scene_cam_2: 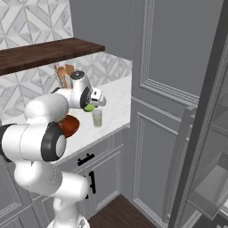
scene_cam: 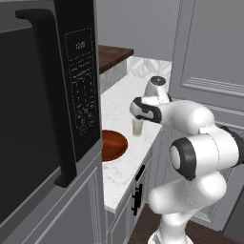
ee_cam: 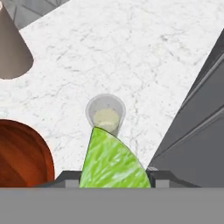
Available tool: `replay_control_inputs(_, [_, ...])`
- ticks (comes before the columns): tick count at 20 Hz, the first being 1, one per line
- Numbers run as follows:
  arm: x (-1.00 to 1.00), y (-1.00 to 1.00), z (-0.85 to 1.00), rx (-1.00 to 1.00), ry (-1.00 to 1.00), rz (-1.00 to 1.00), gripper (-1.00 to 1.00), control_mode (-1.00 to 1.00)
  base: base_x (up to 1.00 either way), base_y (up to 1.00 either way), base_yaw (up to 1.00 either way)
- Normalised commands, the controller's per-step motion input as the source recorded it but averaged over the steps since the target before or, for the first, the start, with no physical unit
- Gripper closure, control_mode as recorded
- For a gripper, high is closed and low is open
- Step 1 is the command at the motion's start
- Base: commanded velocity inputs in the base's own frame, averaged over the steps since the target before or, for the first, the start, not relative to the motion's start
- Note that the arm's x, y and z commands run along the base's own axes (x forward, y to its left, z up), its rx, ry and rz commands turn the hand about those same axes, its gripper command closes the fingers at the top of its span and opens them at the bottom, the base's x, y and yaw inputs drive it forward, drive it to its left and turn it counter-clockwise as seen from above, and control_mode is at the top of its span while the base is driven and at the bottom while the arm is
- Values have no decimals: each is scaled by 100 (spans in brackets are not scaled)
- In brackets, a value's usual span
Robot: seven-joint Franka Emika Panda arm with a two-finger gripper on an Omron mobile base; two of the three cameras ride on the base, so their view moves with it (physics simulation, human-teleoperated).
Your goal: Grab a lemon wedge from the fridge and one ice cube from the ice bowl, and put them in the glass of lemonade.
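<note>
The glass of lemonade (scene_cam: 137, 127) (scene_cam_2: 97, 117) (ee_cam: 106, 114) stands on the white marble counter (ee_cam: 144, 57). Just above it hangs my gripper (scene_cam_2: 90, 107) (ee_cam: 114, 175), shut on the lemon wedge (ee_cam: 113, 162) (scene_cam_2: 90, 107), whose yellow-green flesh fills the space between the fingers. In the hand view the wedge's tip overlaps the glass's near rim. The ice bowl (scene_cam: 113, 145) (ee_cam: 22, 153) (scene_cam_2: 69, 125), reddish-brown wood, sits on the counter beside the glass. No ice cube can be made out in it.
A black microwave (scene_cam: 43, 95) looms at the left. The beige crock of wooden spoons (scene_cam_2: 62, 75) (ee_cam: 12, 48) stands at the counter's back under a dark wood shelf (scene_cam_2: 44, 51). A tall grey panelled cabinet (scene_cam_2: 169, 89) bounds the counter's right side.
</note>
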Motion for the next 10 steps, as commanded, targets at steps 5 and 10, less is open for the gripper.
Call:
replay_control_inputs(5, [50,4,24,-4,20,-1,100,-100,0,0,0])
replay_control_inputs(10, [48,9,27,-4,16,0,100,-100,0,0,0])
